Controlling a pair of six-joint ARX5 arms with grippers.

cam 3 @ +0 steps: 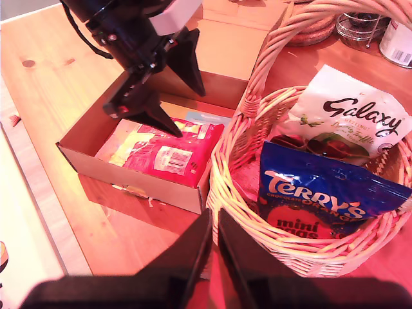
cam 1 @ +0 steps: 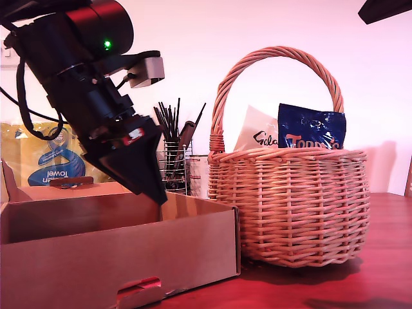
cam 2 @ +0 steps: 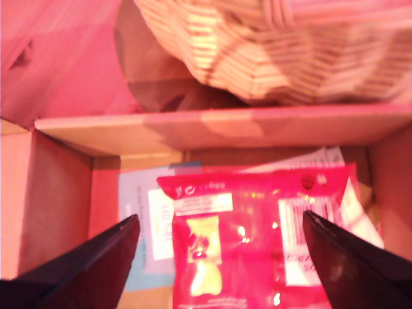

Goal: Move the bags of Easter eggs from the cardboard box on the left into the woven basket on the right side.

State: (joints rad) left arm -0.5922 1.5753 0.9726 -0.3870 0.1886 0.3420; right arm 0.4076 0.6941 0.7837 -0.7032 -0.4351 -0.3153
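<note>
My first gripper [cam 2: 219,217] is open and lowered into the cardboard box [cam 1: 129,257], with its fingers either side of a red-and-white bag of Easter eggs [cam 2: 251,244] lying flat on the box floor. The second wrist view shows that gripper [cam 3: 187,112] just above the red bag [cam 3: 170,154]. Beside the box, at the exterior view's right, stands the woven basket [cam 1: 290,206]. It holds a white Galaxy bag [cam 3: 351,119] and a dark blue Terry's bag [cam 3: 315,203]. My second gripper [cam 3: 214,215] hangs shut above the basket's rim, holding nothing.
A pale blue-and-white packet [cam 2: 145,219] lies under the red bag. Behind the box are a yellow kitchen towel pack [cam 1: 45,161] and a silver wire utensil holder [cam 1: 174,161]. The basket's arched handle [cam 1: 277,55] rises high. Everything rests on a wooden table [cam 1: 373,283].
</note>
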